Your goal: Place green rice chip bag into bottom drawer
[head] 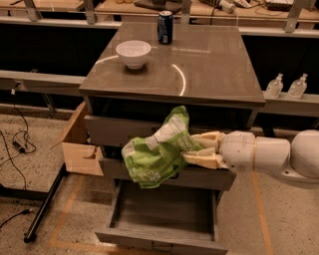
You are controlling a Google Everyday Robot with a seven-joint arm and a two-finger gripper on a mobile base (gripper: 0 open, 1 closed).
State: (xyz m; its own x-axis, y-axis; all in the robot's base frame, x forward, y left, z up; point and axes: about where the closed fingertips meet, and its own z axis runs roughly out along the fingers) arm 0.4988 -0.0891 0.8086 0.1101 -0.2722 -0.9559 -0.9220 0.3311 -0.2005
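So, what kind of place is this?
Probably a lab or workshop: loose cables on the floor, a cardboard box, workbenches behind. The gripper holds the green rice chip bag above the open bottom drawer.

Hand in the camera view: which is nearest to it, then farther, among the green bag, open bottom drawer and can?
1. green rice chip bag, gripped in the hand
2. bottom drawer, open just below
3. soda can, tabletop's far edge

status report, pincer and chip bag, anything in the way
Pincer shut on crinkly light-green snack bag, in front of middle drawer. Bag hangs above open grey bottom drawer, not yet in. Nothing seen blocking.
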